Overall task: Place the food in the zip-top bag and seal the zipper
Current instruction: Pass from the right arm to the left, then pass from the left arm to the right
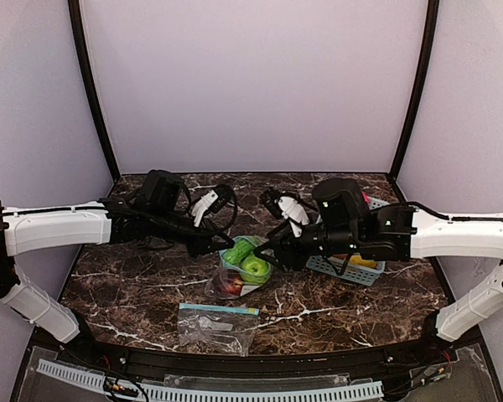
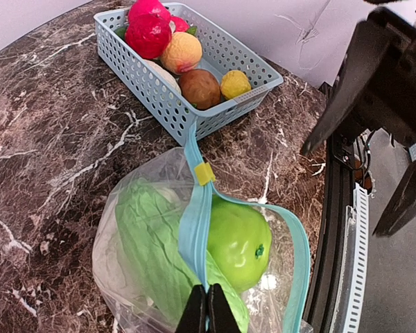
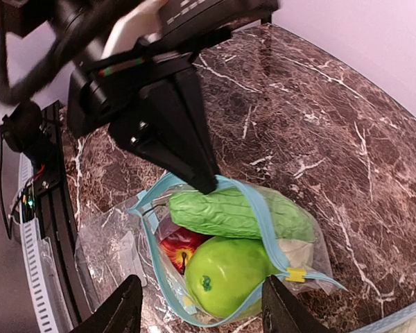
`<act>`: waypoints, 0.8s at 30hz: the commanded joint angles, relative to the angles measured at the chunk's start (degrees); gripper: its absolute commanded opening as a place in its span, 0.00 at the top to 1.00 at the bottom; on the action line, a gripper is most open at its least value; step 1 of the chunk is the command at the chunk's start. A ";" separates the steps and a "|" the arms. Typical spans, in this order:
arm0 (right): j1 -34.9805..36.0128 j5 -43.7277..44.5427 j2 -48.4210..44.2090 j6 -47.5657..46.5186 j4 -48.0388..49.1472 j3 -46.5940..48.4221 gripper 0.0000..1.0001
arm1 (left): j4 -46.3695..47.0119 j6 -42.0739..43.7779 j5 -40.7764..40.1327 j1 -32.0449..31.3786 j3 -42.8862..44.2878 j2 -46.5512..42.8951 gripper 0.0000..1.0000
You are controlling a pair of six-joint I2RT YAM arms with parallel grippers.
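Zip-top bag [image 2: 125, 201], mouth gaping. Left claw [image 2: 208, 309] pinched on zipper [image 2: 194, 222], left end. Right claw [image 3: 203, 284] half-spread, empty, directly above. Remaining toy fruits [image 2: 182, 52] in basket [image 2: 159, 97], right.

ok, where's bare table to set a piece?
Bare marble left of the zip-top bag; also front right, between the flat clear bag and the basket. Crowded: centre, left end effector and right end effector at the bag mouth.
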 commanded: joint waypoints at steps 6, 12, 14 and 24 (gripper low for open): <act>2.93 2.08 1.62 -21.06 20.49 -9.91 0.51 | 0.21 -0.13 10.88 0.64 0.86 1.50 0.99; 2.97 1.50 5.55 -30.92 19.38 -7.38 0.54 | 0.09 -0.96 12.96 1.49 1.46 2.87 0.99; 3.08 1.69 6.32 -32.95 18.86 -7.09 0.56 | 0.30 -1.54 13.37 1.89 1.52 3.02 0.99; 4.54 4.77 10.35 -37.83 19.49 -5.21 0.56 | 1.62 -3.99 15.59 3.96 1.75 4.12 0.99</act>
